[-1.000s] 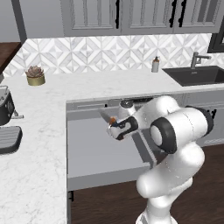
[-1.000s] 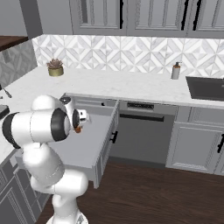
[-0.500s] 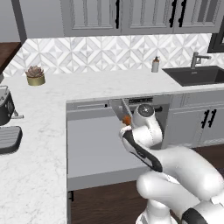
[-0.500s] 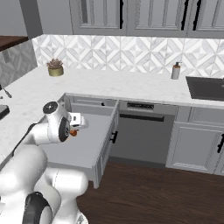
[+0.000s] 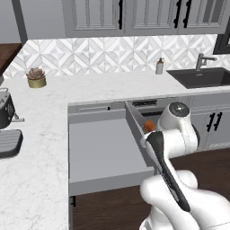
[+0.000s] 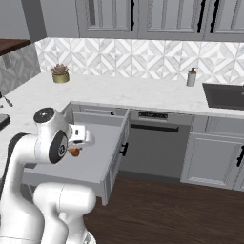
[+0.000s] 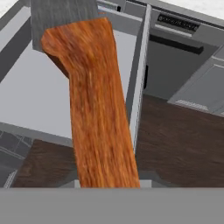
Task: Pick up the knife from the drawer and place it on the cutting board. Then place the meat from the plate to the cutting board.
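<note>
Gripper (image 6: 76, 145) clenched on knife (image 7: 94, 100), now lifted clear above open drawer (image 5: 103, 148); arm swung since a second ago. Next: carry to cutting board.

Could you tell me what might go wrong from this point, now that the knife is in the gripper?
1. The gripper holds the knife by its handle, with the blade sticking out ahead; swinging it could strike the drawer wall close by.
2. The drawer stands pulled out over the dark wood floor. If the grip slips once clear of it, the knife may fall to the floor.
</note>
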### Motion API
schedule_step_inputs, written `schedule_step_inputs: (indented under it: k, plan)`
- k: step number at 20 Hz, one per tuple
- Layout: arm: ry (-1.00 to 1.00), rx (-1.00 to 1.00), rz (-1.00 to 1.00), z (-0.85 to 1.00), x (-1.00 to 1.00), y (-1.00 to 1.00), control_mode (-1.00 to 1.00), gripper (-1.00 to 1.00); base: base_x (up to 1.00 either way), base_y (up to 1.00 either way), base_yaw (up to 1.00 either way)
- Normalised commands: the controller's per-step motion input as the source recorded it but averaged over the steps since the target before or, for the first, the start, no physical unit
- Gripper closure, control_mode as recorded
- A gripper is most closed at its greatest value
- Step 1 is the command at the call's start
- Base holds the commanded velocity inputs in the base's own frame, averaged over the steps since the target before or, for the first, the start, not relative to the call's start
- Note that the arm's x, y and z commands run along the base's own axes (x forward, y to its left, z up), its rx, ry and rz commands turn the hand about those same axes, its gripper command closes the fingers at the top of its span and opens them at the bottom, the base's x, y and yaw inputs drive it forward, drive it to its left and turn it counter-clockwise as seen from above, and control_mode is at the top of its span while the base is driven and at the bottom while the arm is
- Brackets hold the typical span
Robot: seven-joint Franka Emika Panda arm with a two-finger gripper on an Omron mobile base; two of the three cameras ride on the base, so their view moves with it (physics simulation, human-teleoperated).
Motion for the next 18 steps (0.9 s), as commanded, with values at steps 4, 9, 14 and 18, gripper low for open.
schedule_step_inputs:
  k: [4, 9, 14, 18]
  plan:
    - [0.34, 0.09, 0.04, 0.95, -0.85, -0.21, -1.00, 1.00, 0.00, 0.00, 0.00]
    - [0.09, 0.04, 0.00, 0.18, -0.17, 0.00, -1.00, 1.00, 0.00, 0.00, 0.00]
    - [0.00, -0.03, -0.06, -0.13, -0.73, -0.06, -1.00, 1.00, 0.00, 0.00, 0.00]
    - [0.00, 0.00, -0.68, -0.05, -0.18, -0.33, -1.00, 1.00, 0.00, 0.00, 0.00]
